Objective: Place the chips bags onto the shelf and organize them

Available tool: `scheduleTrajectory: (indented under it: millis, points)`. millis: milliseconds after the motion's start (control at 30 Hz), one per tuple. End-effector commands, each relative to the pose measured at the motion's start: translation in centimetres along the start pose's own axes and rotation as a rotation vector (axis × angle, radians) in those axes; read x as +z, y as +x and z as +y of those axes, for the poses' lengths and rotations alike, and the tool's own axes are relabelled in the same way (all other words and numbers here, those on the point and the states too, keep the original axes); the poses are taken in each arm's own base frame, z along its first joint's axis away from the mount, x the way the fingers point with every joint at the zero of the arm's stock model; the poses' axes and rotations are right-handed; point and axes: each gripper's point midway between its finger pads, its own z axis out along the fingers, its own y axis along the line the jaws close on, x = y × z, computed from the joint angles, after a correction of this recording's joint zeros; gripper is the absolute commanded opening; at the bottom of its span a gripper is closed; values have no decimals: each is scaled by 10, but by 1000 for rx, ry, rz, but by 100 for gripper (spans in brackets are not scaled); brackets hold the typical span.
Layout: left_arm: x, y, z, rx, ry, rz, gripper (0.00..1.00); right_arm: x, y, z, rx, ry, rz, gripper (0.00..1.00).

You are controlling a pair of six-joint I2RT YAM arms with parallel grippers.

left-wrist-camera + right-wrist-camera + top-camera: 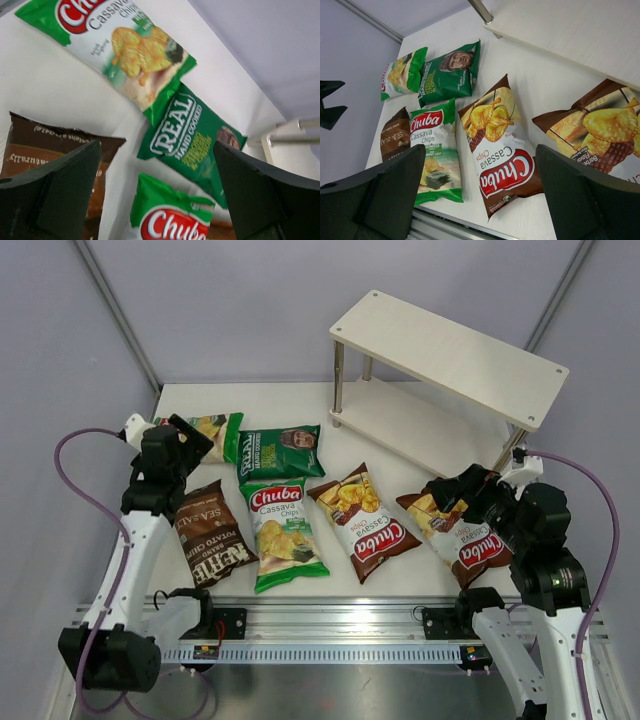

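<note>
Black fingers (385, 195) on both arms stand spread wide and grip nothing.

1. The right gripper (447, 492) (released) hangs over the far end of the right brown-red Chuba bag (475, 550). From above it is unclear whether a fingertip touches the foil.

2. To this gripper's left, three bags lie flat in a row on the white table (400, 575). In order they are the middle brown-red Chuba bag (365, 522), the near green Chuba bag (283, 535) and the Kettle bag (212, 532), which is furthest from it. The last two lie just beside each other.

3. The left gripper (195, 438) (released) hangs farther back, over the far green Chuba bag (225, 430). The Kettle bag lies on the near side of this gripper, its top edge under one finger in the left wrist view. The portrait bag (282, 452), dark green, lies just to this gripper's right and close behind the near green Chuba bag.

4. The shelf (450, 355) stands beyond the right gripper at the far right of the table. It is upright on metal posts and set at an angle to the table edge.

5. All six bags lie on the table, on the near side of the shelf.
</note>
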Motion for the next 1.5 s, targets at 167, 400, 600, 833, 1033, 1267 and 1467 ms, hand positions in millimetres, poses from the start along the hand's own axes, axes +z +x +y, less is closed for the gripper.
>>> scheduleTrajectory:
  millis: [167, 400, 600, 833, 1033, 1267, 1467]
  points:
    - [90, -44, 20, -294, -3, -11, 99, 0, -9, 9, 14, -49, -52, 99]
    - [157, -41, 47, -365, 43, 89, 99, 3, -8, 11, 59, -56, -41, 100]
    - [202, -21, 67, -430, 69, 134, 99, 8, -1, 20, 69, -116, -2, 99]
    - [228, 11, 87, -496, 15, 187, 99, 12, 5, 20, 64, -127, 29, 99]
    - [238, 36, 113, -550, -96, 190, 99, 17, 7, 17, 65, -119, 34, 99]
    - [251, 42, 108, -579, -82, 166, 76, 21, 8, 14, 75, -115, 34, 100]
    - [253, 27, 89, -583, -1, 110, 26, 22, 7, 12, 72, -104, 28, 99]
